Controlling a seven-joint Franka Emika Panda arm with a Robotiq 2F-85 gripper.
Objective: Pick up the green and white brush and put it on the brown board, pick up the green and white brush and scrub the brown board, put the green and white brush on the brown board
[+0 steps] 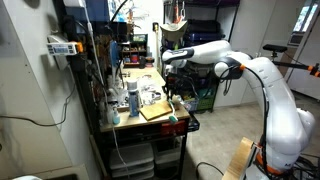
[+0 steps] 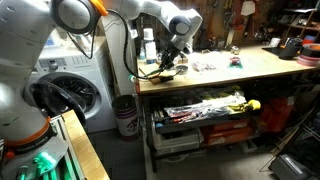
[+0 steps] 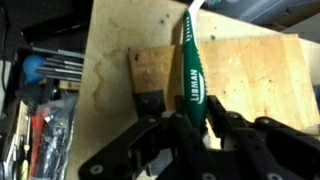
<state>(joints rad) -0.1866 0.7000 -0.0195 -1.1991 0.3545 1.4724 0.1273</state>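
Observation:
In the wrist view my gripper (image 3: 190, 122) is shut on the dark green handle of the green and white brush (image 3: 192, 72). The handle reads LIBMAN and its white end points away from me at the top edge. The brush hangs over the brown board (image 3: 157, 70), a tan wooden panel lying on the plywood bench top. I cannot tell whether the brush touches the board. In both exterior views the gripper (image 1: 173, 92) (image 2: 170, 58) hovers low over the board (image 1: 155, 112) at the bench's near end.
The plywood workbench (image 2: 250, 68) carries small items and bottles (image 1: 132, 96) behind the board. Tools fill a shelf under the bench (image 2: 205, 108). A washing machine (image 2: 75, 85) and a bin (image 2: 125, 115) stand beside the bench. A rack with tools (image 3: 45, 80) lies left of the bench edge.

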